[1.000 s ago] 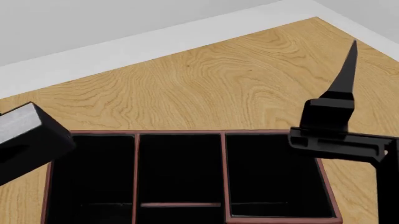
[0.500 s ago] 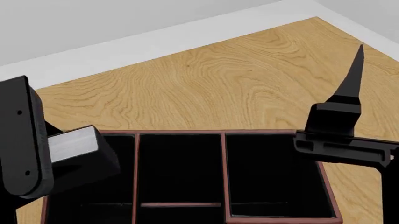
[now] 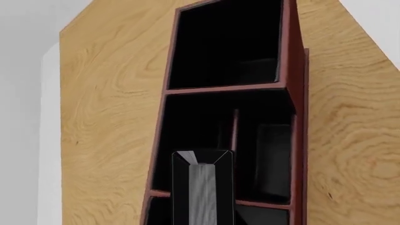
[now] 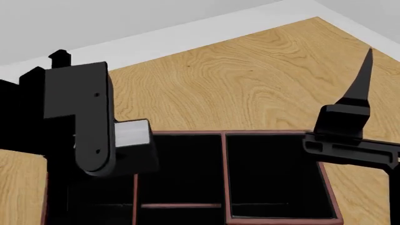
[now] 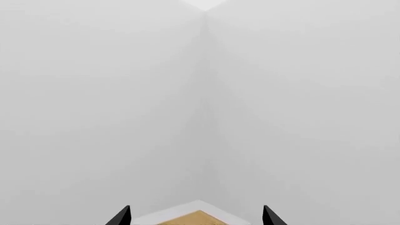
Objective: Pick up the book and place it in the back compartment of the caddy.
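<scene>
The book [image 4: 132, 133], black with pale page edges, is held in my left gripper [image 4: 103, 150], which is shut on it above the back-left part of the caddy [image 4: 269, 133]. The left wrist view looks along the book [image 3: 202, 187], end-on, over the dark red caddy [image 3: 291, 70] with its black compartments and thin red dividers; the jaws themselves are hidden there. My right gripper [image 4: 361, 77] is raised beside the caddy's right end and points upward. It is open [image 5: 196, 216] and holds nothing.
The caddy stands on a wooden table [image 4: 250, 84] whose far edges and corner [image 5: 198, 218] lie close behind it. Pale wall and floor surround the table. My left arm's black links [image 4: 37, 112] cover the caddy's left end.
My left arm has swung up and to the right, carrying the book from the view's left edge to above the caddy's left compartments. The right gripper has drifted slightly to the right.
</scene>
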Controlling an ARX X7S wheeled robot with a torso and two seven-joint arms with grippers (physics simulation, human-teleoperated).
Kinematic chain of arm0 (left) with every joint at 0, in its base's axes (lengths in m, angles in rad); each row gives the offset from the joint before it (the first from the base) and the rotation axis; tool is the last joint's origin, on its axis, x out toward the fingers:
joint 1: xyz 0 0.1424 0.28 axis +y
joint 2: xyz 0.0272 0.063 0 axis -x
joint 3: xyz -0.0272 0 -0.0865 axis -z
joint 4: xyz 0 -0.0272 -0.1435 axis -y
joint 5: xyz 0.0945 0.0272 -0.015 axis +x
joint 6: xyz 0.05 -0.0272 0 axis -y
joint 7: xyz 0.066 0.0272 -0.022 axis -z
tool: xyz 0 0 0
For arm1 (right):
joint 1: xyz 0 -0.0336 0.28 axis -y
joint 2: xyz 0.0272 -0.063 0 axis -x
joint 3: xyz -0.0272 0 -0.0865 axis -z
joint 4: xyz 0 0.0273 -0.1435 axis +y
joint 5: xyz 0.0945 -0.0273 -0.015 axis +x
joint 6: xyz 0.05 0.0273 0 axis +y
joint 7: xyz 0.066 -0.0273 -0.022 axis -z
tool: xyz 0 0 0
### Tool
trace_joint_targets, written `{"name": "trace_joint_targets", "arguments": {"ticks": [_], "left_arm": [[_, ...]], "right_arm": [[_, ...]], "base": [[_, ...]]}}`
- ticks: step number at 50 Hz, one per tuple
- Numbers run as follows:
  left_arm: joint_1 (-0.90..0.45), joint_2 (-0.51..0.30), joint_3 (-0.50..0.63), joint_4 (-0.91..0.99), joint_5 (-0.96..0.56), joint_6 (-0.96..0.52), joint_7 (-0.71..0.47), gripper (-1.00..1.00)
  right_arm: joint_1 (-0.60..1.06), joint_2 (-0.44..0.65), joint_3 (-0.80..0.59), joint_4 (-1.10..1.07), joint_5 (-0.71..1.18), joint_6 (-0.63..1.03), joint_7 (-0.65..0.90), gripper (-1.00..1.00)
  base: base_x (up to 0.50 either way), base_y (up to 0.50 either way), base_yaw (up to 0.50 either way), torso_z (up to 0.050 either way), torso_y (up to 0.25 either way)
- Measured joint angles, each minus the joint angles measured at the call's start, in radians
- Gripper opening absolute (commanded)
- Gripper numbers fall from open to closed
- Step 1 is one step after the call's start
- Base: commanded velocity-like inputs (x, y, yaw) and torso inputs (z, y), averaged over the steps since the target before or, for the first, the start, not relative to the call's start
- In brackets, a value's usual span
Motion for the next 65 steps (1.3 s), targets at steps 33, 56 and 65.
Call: {"name": "trace_joint_targets", "arguments": {"ticks": [33,56,65], "left_arm": [[-0.03,0.178,0.124,-0.153,0.075,0.146,0.089,-1.0],[-0.017,0.233,0.078,-0.172,0.024,0.13,0.086,-1.0],[-0.008,0.247,0.094,-0.185,0.028,0.124,0.082,-1.0]], "right_arm": [[-0.141,-0.022,0.036,0.042,-0.128,-0.061,-0.095,1.0],[-0.173,-0.02,0.055,0.044,-0.134,-0.083,-0.105,1.0],[-0.183,-0.02,0.06,0.044,-0.136,-0.091,-0.109,1.0]], "base": [[0.0,0.0,0.0,0.0,0.002],[0.0,0.0,0.0,0.0,0.001],[0.0,0.0,0.0,0.001,0.001]]}}
